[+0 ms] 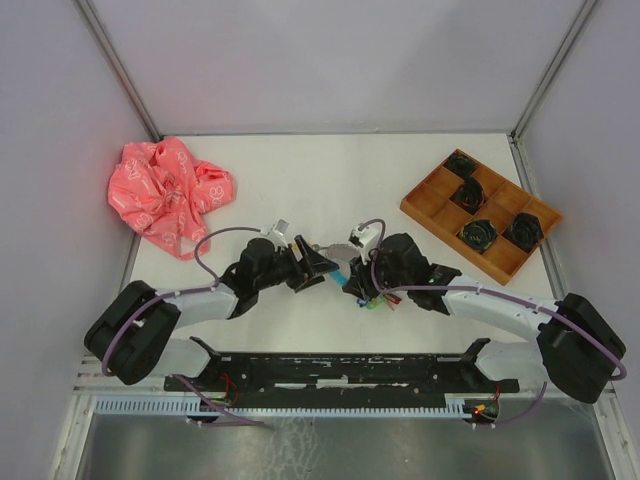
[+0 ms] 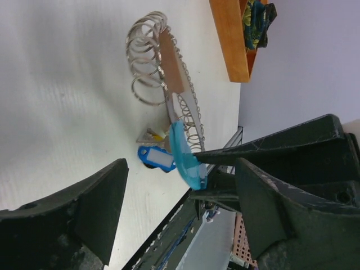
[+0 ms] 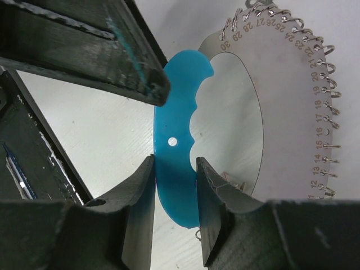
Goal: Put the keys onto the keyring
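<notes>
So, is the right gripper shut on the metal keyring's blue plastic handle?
Shut: the right gripper has both fingers pressed against the blue plastic handle, right wrist view.

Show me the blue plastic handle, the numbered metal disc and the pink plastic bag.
blue plastic handle [image 3: 175, 169]: right wrist view, middle
numbered metal disc [image 3: 288, 84]: right wrist view, rim
pink plastic bag [image 1: 165, 190]: top external view, centre

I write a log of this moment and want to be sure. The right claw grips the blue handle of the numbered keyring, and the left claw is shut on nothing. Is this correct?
Not quite. The left claw is open, its jaws wide apart, as the left wrist view shows. The rest holds: the right claw grips the blue handle of the numbered keyring.
</notes>
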You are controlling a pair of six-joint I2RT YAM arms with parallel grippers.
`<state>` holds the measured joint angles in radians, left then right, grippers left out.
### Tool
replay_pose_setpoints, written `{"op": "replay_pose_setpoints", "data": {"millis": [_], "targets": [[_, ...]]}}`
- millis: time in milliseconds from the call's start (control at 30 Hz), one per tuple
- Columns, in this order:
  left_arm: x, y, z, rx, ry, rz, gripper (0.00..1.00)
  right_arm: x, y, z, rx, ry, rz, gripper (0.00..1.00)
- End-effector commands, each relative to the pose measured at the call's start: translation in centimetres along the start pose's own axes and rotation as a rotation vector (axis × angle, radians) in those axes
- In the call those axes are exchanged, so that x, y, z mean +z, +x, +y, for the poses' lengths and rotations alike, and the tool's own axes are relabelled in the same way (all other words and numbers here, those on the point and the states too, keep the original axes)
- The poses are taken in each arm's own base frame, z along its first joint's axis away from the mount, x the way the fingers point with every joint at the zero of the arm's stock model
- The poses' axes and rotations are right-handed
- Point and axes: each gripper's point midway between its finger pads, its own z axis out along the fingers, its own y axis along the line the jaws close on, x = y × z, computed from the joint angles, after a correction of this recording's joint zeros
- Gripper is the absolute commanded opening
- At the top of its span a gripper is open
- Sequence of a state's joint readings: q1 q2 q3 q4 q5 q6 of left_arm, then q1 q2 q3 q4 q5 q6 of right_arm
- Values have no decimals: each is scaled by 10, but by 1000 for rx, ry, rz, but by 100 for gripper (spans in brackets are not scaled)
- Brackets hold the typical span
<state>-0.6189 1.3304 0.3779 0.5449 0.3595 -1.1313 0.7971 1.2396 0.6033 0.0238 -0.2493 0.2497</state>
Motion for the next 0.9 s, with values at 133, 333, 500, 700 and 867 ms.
{"op": "replay_pose_setpoints", "data": {"millis": [133,333,500,700,867], "targets": [[17,-13,-34,-24,124,-50,63,5,-31,11,-59,-23,-141,26],[27,-10,-32,-11,109,-36,48,6,-34,14,-76,-26,-151,26],[29,-14,-40,49,127,-46,20,3,-36,12,-79,-12,-164,31],[24,-27,-47,261,77,-79,3,-10,-43,9,-77,25,-197,51],[8,-44,-65,478,60,-136,3,-25,-55,1,-45,96,-258,71]]}}
